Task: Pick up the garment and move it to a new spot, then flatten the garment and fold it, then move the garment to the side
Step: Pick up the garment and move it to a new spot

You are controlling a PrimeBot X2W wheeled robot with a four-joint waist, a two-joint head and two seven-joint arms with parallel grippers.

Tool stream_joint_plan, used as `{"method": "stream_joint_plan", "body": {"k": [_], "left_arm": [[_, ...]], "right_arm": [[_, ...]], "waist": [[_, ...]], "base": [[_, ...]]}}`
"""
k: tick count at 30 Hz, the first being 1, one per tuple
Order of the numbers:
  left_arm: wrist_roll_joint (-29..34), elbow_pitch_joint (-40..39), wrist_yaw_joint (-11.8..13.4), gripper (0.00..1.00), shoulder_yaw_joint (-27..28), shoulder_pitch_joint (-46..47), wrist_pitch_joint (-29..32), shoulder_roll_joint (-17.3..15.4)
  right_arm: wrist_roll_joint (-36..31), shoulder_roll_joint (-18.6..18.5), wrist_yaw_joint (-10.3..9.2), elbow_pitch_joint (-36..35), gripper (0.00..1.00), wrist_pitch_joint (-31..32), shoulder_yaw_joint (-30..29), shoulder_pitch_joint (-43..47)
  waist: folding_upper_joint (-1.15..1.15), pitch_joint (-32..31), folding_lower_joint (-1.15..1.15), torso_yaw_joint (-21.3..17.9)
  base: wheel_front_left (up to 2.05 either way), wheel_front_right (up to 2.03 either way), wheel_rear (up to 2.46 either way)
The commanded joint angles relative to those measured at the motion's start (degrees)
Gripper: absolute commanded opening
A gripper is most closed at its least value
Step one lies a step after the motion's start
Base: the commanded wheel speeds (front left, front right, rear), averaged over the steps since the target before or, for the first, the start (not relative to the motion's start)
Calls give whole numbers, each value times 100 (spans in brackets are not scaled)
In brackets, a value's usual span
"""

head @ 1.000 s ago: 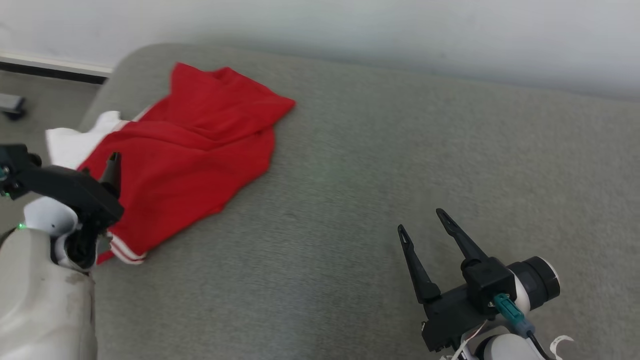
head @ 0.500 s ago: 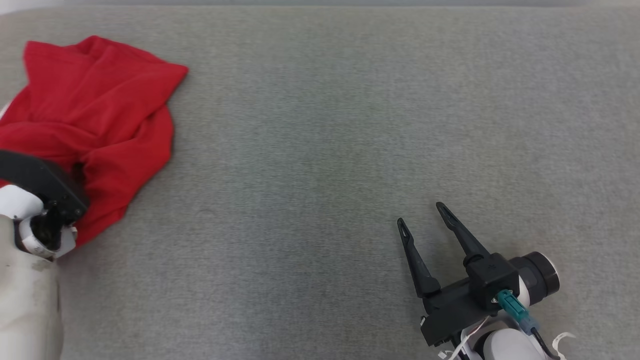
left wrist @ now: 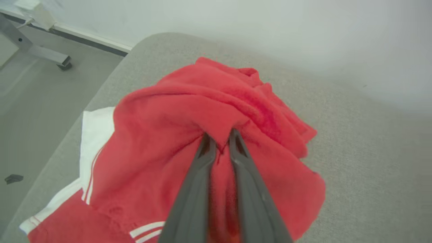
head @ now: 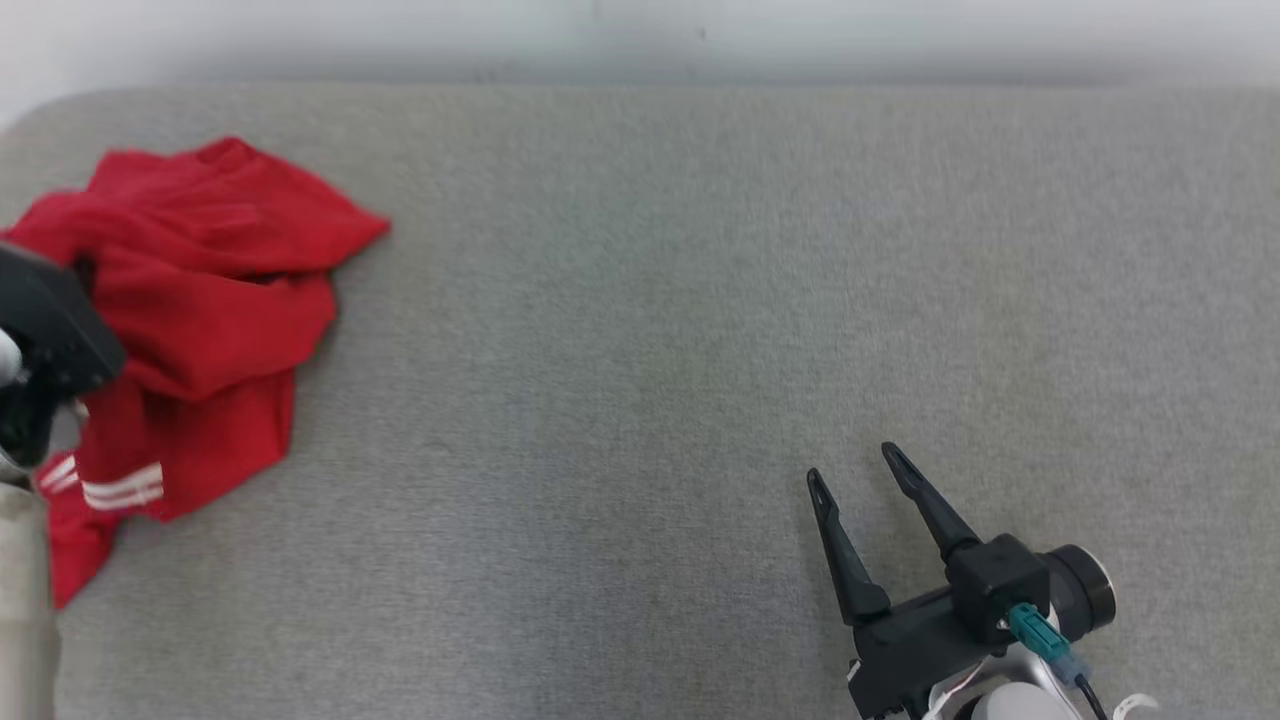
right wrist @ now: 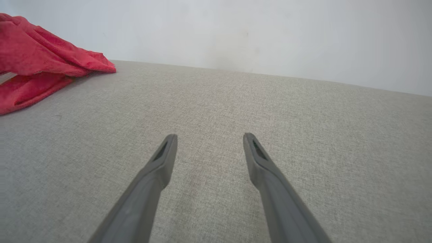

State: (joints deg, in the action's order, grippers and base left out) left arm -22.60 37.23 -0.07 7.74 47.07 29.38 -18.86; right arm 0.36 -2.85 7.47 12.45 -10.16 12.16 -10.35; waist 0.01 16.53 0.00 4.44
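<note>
The garment (head: 210,290) is red with white stripes and a white panel, and it lies bunched at the left end of the grey padded surface (head: 650,300). In the left wrist view my left gripper (left wrist: 220,136) is shut on a raised fold of the garment (left wrist: 189,111), and the cloth drapes down around its fingers. The head view shows its black housing (head: 50,335) at the left edge, over the cloth. My right gripper (head: 853,470) stands open at the lower right, far from the garment, with nothing between its fingers (right wrist: 165,152). The garment (right wrist: 40,64) lies far to its left.
A pale wall (head: 640,40) runs behind the surface. The surface's rounded left end drops to a grey floor (left wrist: 30,111), where a metal frame leg (left wrist: 44,55) stands. Bare grey fabric stretches from the garment to the right edge.
My left gripper has shut on the garment and gathered it into a raised bunch; a white-striped hem now hangs at the front. The head camera has shifted. The right gripper stays open.
</note>
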Motion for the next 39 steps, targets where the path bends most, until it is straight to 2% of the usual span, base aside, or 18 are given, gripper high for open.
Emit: {"method": "stream_joint_plan", "body": {"k": [1, 5, 12, 20, 22, 23, 26, 30, 34, 39], "left_arm": [[75, -254, -66, 0, -58, 77, 100, -81], [35, -906, -220, 0, -228, 268, 305, -98], [-74, -1791, -427, 0, -664, 681, 563, 234], [-402, -2342, -631, 0, -1378, 558, 644, 902], [-488, -2451, -658, 0, -1612, 332, 558, 1120], [-488, -2451, -658, 0, -1612, 332, 558, 1120], [-588, -2490, -693, 0, -1955, -6, 486, 1297], [-424, -2338, -701, 0, -2416, -477, 317, 1362], [-234, -1940, -714, 0, -2872, -989, 141, 1414], [-111, -1239, -682, 0, -3246, -1384, -179, 1482]], "right_arm": [[85, -6, 5, 51, 100, -62, -10, 93], [227, -7, 5, 199, 100, -150, -45, 158], [462, -6, 5, 401, 100, -269, -38, 285], [467, -7, 5, 472, 100, -278, -57, 437], [410, -7, 4, 428, 100, -239, -33, 460], [410, -7, 4, 428, 100, -239, -33, 460], [391, -8, 4, 375, 100, -198, -114, 527], [359, -5, 5, 249, 100, -106, -159, 610], [350, -5, 5, 129, 100, -46, -190, 683], [343, -5, 5, 13, 100, 5, -251, 728]], "waist": [[-1, -448, 0, 242], [-1, -806, 0, 297], [-1, -1322, 0, 118], [-1, -1567, 0, -623], [-1, -1566, 0, -1028], [-1, -1566, 0, -1028], [-1, -1561, 0, -1373], [-1, -1532, 0, -1791], [-1, -1462, 0, -2101], [-1, -1366, 0, -2289]], "base": [[0, 0, 0], [0, 0, 0], [0, 0, 0], [0, 0, 0], [0, 0, 0], [0, 0, 0], [0, 0, 0], [0, 0, 0], [0, 0, 0], [0, 0, 0]]}}
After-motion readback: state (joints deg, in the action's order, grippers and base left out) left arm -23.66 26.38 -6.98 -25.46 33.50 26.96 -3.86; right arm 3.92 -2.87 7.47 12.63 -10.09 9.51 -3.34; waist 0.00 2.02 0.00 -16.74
